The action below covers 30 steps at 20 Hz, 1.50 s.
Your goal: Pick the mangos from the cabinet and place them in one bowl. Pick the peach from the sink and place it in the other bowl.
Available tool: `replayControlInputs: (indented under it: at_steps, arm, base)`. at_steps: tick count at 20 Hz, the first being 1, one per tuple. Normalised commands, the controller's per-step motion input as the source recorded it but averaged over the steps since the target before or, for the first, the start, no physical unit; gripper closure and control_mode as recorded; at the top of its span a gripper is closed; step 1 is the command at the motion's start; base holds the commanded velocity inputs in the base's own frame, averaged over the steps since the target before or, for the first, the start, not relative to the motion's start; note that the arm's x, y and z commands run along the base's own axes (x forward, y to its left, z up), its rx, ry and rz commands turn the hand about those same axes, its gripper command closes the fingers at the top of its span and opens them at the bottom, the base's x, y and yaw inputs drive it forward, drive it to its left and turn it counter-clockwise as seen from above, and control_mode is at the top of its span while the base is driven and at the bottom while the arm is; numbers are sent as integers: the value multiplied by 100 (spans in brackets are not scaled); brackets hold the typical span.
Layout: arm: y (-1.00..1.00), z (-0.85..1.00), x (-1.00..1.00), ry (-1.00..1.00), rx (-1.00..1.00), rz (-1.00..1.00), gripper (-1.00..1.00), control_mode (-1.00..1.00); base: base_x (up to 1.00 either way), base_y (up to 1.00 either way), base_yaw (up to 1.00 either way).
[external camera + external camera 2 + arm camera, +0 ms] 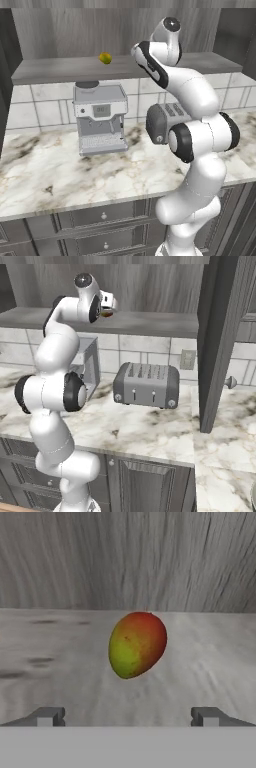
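Right now your gripper (128, 716) is up at the cabinet (60, 30) shelf with its jaws spread wide apart and nothing between them. In the hand view the two dark finger tips (49, 716) stand far apart near the bottom, and the red and green mango (137, 644) lies on the grey shelf ahead of them, roughly centred between the tips but still apart from both. It leans slightly, its redder end up and its greener side toward the left of that view, with the wood-grain back wall of the cabinet behind it.

From the left base view you can see the yellow-green mango (105, 58) resting on the same shelf, well to the left of the arm's raised hand and above the coffee machine (99, 119) on the marble counter (40, 175).

In the right base view the hand reaches in over the shelf, and a bit of dark reddish fruit shows just at the hand. The toaster (146, 385) sits on the counter below, and the tall plank door (222, 341) stands open to its right.
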Motion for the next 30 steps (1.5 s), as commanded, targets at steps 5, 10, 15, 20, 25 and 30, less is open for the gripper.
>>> replayControlInputs:
  at_steps: [5, 10, 15, 20, 25, 30]
  arm:
    - [0, -7, 43, 0, 0, 0, -100, -100]
    - [0, -14, 36, 0, 0, 0, -100, -100]
    - [0, -7, 31, 0, 0, 0, -100, -100]
    - [0, 0, 32, 0, 0, 0, -100, -100]
    - [0, 0, 30, 0, 0, 0, 100, -100]
    - [0, 0, 24, 0, 0, 0, 100, -100]
  base:
    - [0, 0, 0]
    - [0, 0, 0]
    - [0, 0, 0]
    - [0, 0, 0]
    - [0, 0, 0]
    - [0, 0, 0]
